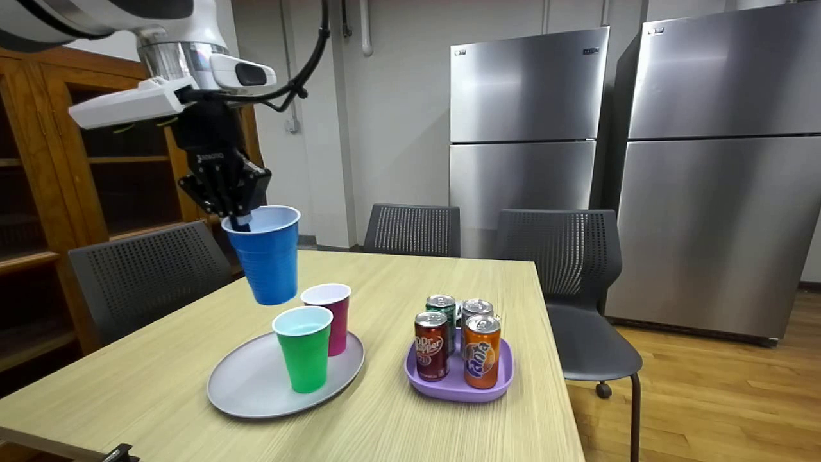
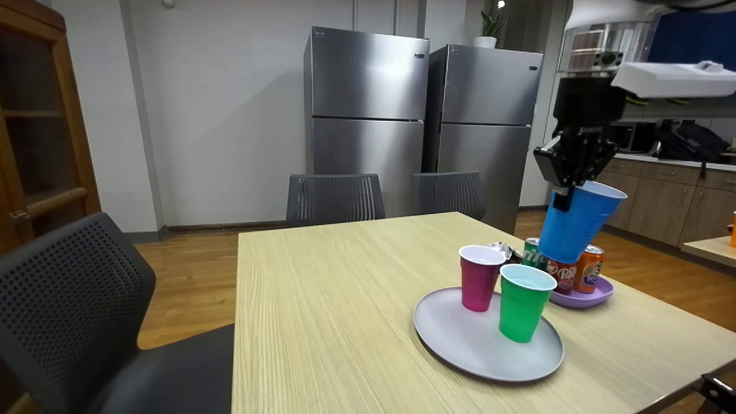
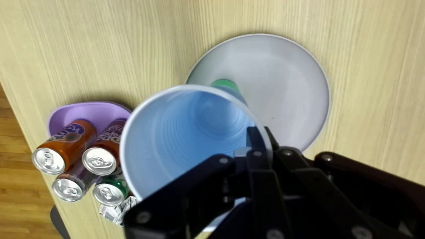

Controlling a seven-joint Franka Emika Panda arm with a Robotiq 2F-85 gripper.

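Note:
My gripper (image 3: 264, 134) is shut on the wall of a blue cup (image 3: 172, 129), one finger inside the rim and one outside. In both exterior views the blue cup (image 1: 268, 266) hangs in the air above the table, mouth up and somewhat tilted. Below it, a green cup (image 1: 304, 353) and a magenta cup (image 2: 480, 282) stand upright on a round grey plate (image 2: 445, 322). In the wrist view only a bit of the green cup (image 3: 225, 83) shows past the blue one; the magenta cup cannot be made out there.
A purple tray (image 1: 449, 391) holds several soda cans, among them an orange Fanta can (image 1: 482, 353) and a Dr Pepper can (image 1: 431, 346). Crumpled silvery packaging (image 3: 116, 210) lies by the cans. Dark chairs (image 1: 577, 269) stand around the wooden table (image 2: 322, 299).

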